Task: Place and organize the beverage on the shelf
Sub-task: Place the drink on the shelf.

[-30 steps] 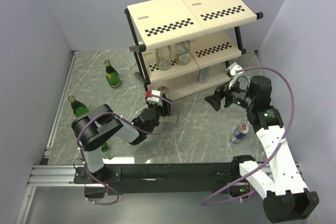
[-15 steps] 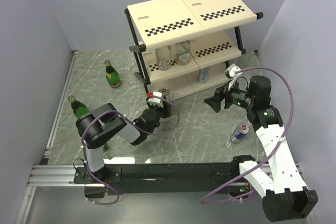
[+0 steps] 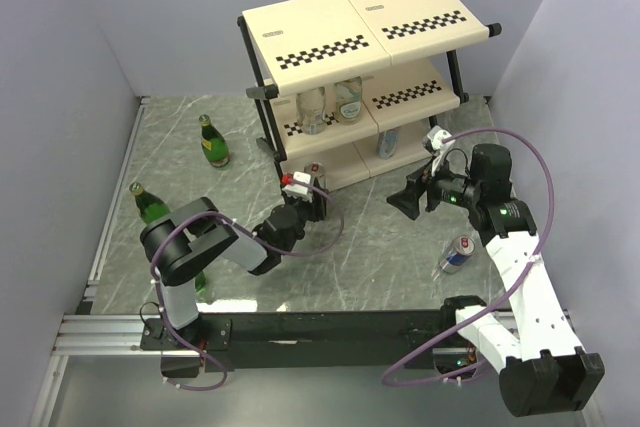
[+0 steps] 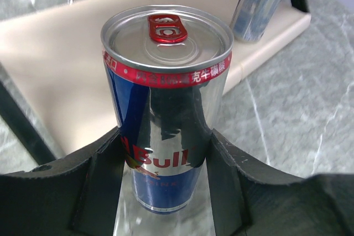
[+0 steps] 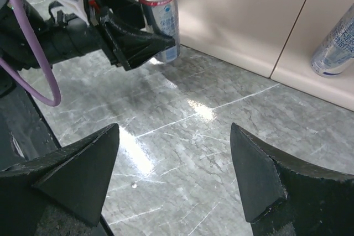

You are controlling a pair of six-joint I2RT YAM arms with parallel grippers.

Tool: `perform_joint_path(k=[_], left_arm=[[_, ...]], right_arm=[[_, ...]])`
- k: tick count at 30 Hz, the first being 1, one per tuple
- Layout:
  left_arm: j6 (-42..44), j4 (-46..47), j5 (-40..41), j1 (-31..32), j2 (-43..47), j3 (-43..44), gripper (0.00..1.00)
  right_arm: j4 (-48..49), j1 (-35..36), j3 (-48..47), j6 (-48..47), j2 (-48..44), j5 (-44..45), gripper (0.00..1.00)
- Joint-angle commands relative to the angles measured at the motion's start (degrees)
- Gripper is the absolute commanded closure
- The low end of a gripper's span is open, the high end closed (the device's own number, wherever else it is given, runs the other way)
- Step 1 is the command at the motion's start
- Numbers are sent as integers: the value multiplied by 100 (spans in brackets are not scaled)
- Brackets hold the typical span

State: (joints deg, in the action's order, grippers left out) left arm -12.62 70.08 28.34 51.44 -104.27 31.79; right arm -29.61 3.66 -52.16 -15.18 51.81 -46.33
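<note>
Left wrist shows left pincer [image 4: 164,161] clamping upright can [image 4: 166,92].

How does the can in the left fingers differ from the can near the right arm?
The held can is clamped between the left gripper's fingers; the free can is untouched. The held can is close to the shelf; the free can stands farther on the table. Both are slim, silver and blue.

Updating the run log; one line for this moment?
left tool: shut on upright can, beside shelf bottom tier | right tool: open, empty, above table | second can: on table
</note>
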Motion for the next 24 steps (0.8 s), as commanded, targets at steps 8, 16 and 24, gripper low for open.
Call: perform_joint_path(k=[8, 16, 24], left_arm=[[252, 1561, 347, -125, 144, 749, 100], [181, 1438, 295, -318, -146, 1013, 100], [120, 1429, 339, -495, -392, 1119, 100]], right_arm=[[34, -94, -92, -90, -66, -157, 13], [16, -146, -92, -90, -92, -184, 13], [7, -199, -84, -99, -110, -236, 13]])
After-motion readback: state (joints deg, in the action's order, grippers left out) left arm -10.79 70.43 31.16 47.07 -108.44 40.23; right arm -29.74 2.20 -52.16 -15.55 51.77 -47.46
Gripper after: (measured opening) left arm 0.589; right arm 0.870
